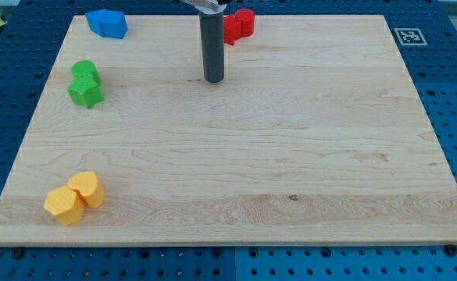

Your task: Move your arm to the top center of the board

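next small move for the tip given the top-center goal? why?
Probably a short slide straight toward the view's top. My tip already sits near the board's left-right middle but a little below its top edge. The red blocks lie just to the view's right of the rod near that edge, so I would keep the path straight up and stop before nudging them.
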You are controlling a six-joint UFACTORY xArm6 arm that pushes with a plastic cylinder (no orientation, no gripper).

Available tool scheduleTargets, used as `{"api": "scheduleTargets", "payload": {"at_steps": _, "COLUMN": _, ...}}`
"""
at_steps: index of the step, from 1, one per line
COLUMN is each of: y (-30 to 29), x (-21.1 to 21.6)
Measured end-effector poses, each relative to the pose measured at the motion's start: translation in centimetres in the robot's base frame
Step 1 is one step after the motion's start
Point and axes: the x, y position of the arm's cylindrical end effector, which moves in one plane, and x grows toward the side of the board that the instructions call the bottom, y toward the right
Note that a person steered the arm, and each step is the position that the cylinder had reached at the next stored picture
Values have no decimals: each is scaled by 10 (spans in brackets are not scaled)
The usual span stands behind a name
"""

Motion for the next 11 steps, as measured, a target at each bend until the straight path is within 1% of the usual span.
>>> {"api": "scheduleTargets", "payload": {"at_steps": 2, "y": -7, "x": -6}}
{"api": "scheduleTargets", "payload": {"at_steps": 3, "y": -37, "x": -26}}
{"api": "scheduleTargets", "payload": {"at_steps": 4, "y": -59, "x": -57}}
{"api": "scheduleTargets", "payload": {"at_steps": 5, "y": -63, "x": -99}}
{"api": "scheduleTargets", "payload": {"at_steps": 6, "y": -63, "x": -116}}
{"api": "scheduleTargets", "payload": {"at_steps": 8, "y": -58, "x": -120}}
{"api": "scheduleTargets", "payload": {"at_steps": 10, "y": -44, "x": -156}}
{"api": "scheduleTargets", "payload": {"at_steps": 11, "y": -27, "x": -155}}
